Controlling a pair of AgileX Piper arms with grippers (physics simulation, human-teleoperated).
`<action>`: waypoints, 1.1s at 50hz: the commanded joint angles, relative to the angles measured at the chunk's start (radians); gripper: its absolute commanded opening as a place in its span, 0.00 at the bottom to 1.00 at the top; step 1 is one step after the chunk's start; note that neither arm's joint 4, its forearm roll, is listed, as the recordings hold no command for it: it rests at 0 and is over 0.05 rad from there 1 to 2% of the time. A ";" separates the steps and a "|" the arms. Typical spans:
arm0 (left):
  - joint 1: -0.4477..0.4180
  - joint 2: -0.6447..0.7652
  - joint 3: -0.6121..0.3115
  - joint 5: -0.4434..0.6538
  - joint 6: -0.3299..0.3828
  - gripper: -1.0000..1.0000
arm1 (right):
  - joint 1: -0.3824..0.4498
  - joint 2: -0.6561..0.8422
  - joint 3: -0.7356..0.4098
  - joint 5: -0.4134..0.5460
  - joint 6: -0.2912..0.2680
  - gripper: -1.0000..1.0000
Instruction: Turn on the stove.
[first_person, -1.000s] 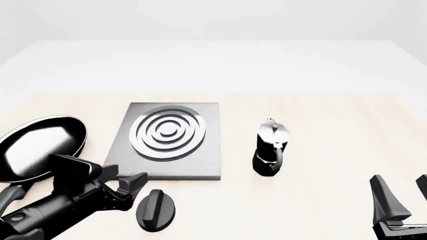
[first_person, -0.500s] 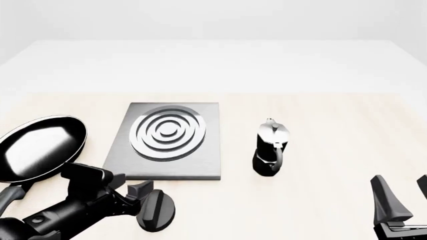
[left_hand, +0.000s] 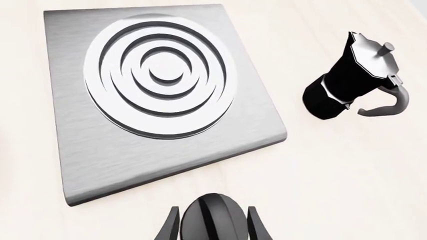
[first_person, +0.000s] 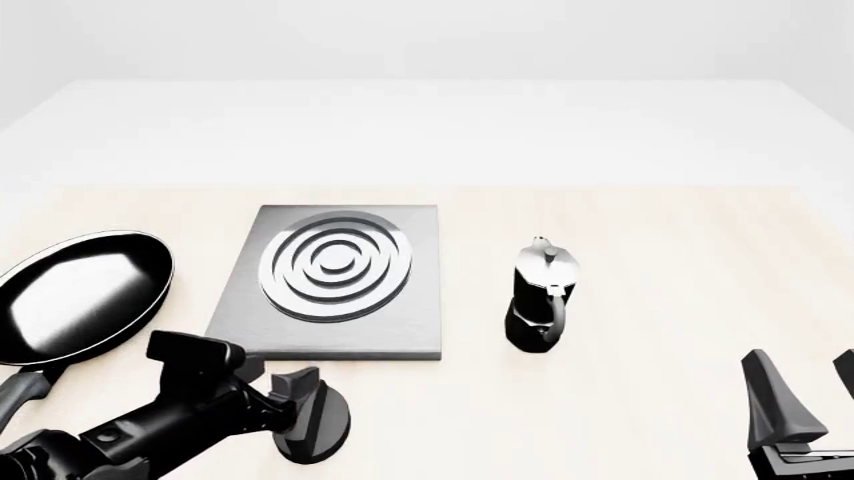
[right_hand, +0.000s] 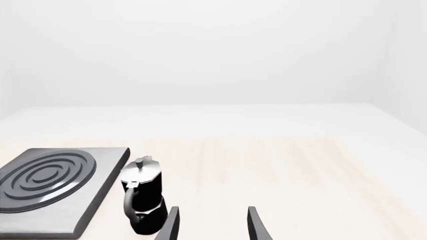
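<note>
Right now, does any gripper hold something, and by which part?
The left gripper has its fingers on either side of the stove knob; contact cannot be told. The right gripper holds nothing.

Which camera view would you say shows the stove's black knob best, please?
The left wrist view: the knob sits between the left gripper fingers, ridge visible. The front view has it partly hidden by that gripper; the right wrist view misses it.

The left gripper (first_person: 304, 405) reaches low and forward, jaws parted — the right gripper (first_person: 801, 395) stands upright, jaws apart.
</note>
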 joint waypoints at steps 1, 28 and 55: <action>-0.014 0.083 0.004 -0.063 -0.024 1.00 | 0.002 -0.001 0.000 -0.002 0.007 1.00; -0.036 0.211 -0.002 -0.140 -0.064 1.00 | 0.003 -0.001 0.000 -0.004 0.013 1.00; -0.033 0.354 -0.004 -0.241 -0.056 1.00 | 0.007 0.003 0.001 0.000 0.018 1.00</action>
